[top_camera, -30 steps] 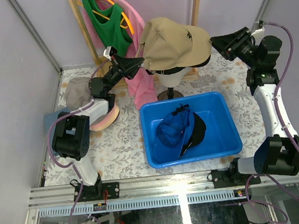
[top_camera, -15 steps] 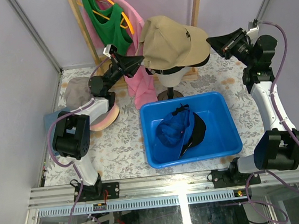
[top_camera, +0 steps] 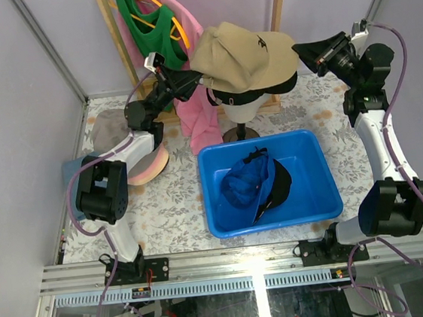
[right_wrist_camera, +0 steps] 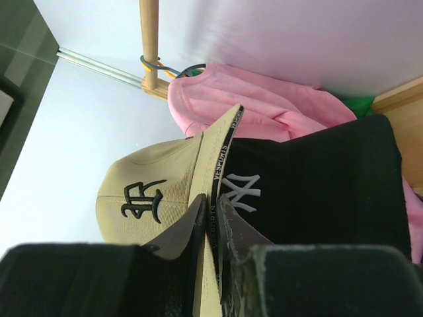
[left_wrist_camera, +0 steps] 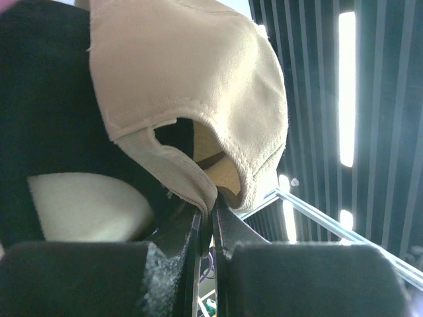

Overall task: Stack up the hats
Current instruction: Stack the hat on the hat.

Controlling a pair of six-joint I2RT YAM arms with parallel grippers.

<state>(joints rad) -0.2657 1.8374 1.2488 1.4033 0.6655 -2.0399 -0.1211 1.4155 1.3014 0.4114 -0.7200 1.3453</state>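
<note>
Here we see a soft khaki cap (top_camera: 244, 49) made of cloth, round on top with a stiff flat brim. It sits on top of a black cap with white letters (right_wrist_camera: 317, 178), and both sit on a smooth cream dummy head (top_camera: 238, 109) at the back of the tabletop (top_camera: 171, 208).

The left tool (left_wrist_camera: 210, 210) is pinched tight on the thin cloth strap at the back of the khaki cap. The right tool (right_wrist_camera: 211, 205) is pinched narrow on the edge of the brim. So the two tools hold one cap, one at each end.

In front of the head stands one blue plastic tub (top_camera: 279, 223), shaped like a box with rounded corners. One cap lies in it: one crumpled blue cap (top_camera: 241, 186) with a black brim.

On the left side of the tabletop lie two floppy round hats: one grey hat (top_camera: 106, 132) and one pink hat (top_camera: 152, 166), partly hidden by the left arm.

Behind, two shirts hang on a wooden rack: one green shirt (top_camera: 149, 29) and one pink shirt (top_camera: 200, 118).

We count three caps and two floppy hats.
</note>
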